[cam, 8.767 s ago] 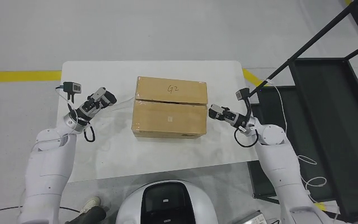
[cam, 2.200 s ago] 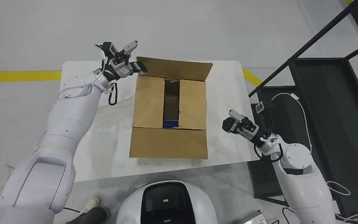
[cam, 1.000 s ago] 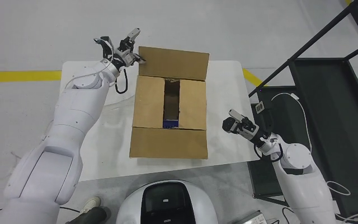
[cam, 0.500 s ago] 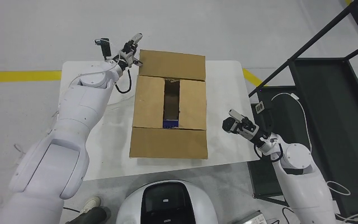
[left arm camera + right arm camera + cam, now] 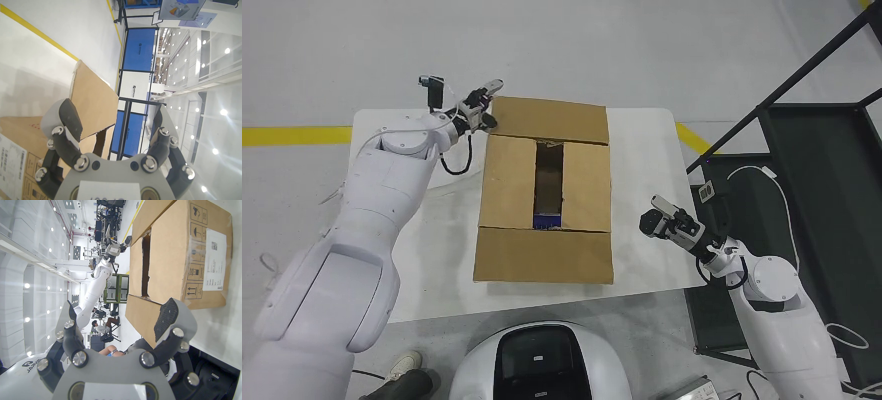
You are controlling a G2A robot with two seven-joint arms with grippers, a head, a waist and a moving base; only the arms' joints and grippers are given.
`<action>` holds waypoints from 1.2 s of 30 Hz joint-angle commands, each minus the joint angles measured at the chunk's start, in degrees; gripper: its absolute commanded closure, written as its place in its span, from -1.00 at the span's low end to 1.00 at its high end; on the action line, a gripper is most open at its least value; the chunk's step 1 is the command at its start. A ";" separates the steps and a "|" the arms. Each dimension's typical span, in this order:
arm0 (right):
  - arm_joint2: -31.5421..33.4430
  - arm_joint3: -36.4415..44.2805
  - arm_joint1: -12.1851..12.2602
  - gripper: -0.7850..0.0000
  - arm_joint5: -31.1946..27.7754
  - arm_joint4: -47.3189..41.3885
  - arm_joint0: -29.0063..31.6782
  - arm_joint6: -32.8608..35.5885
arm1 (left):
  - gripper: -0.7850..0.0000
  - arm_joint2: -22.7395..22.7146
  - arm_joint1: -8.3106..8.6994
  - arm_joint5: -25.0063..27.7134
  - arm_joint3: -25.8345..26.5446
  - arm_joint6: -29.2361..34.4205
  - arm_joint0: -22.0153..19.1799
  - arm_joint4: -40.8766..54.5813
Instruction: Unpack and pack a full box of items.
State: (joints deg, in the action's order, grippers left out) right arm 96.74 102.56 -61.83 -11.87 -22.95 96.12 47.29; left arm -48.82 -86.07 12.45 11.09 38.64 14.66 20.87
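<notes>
A cardboard box [image 5: 545,210] is sitting at the centre of the white table [image 5: 412,200], in the middle of the top view. Its far flap [image 5: 547,118] is standing raised toward the upper edge of the frame, and its near flap [image 5: 542,255] is folding outward toward the lower edge. The two inner flaps [image 5: 508,180] are lying down over the opening, leaving a narrow gap [image 5: 549,185] between them. Through this gap the dark interior and a blue item [image 5: 546,216] are showing; what the item is cannot be told. A white shipping label [image 5: 215,262] is showing on the box side that is facing the right arm. The left gripper [image 5: 485,100] is positioned at the upper left corner of the far flap, in the upper left part of the top view. Its fingers [image 5: 69,117] are spreading wide and are clamping nothing; one pad is lying just beside the flap's edge, and contact cannot be confirmed. The right gripper [image 5: 654,217] is hovering above the table's right margin, to the right of the box and apart from it. Its fingers [image 5: 166,317] are also spreading wide and are carrying nothing. A black rack [image 5: 802,200] is standing beside the table at the right of the frame, and a yellow floor line [image 5: 292,134] is running from the left edge to the table.
</notes>
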 commanded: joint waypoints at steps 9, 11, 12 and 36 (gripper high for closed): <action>0.00 0.00 0.00 -1.00 0.00 -0.01 0.00 0.00 | -1.00 -2.25 1.66 -0.11 0.89 6.36 0.28 0.88; 0.00 0.00 0.00 -1.00 0.00 -0.01 0.00 0.00 | -1.00 -4.13 1.85 1.18 1.99 6.01 0.54 4.23; 0.00 0.00 0.00 -1.00 0.00 -0.01 0.00 0.00 | -1.00 -4.61 1.88 1.81 2.47 5.86 0.63 5.08; 0.00 0.00 0.00 -1.00 0.00 -0.01 0.00 0.00 | -1.00 3.45 0.06 26.46 2.40 -19.00 0.31 -24.00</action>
State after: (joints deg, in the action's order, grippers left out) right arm 96.74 102.56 -61.83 -11.87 -22.95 96.12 47.29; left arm -45.78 -86.05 38.35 13.58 20.02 15.08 -1.18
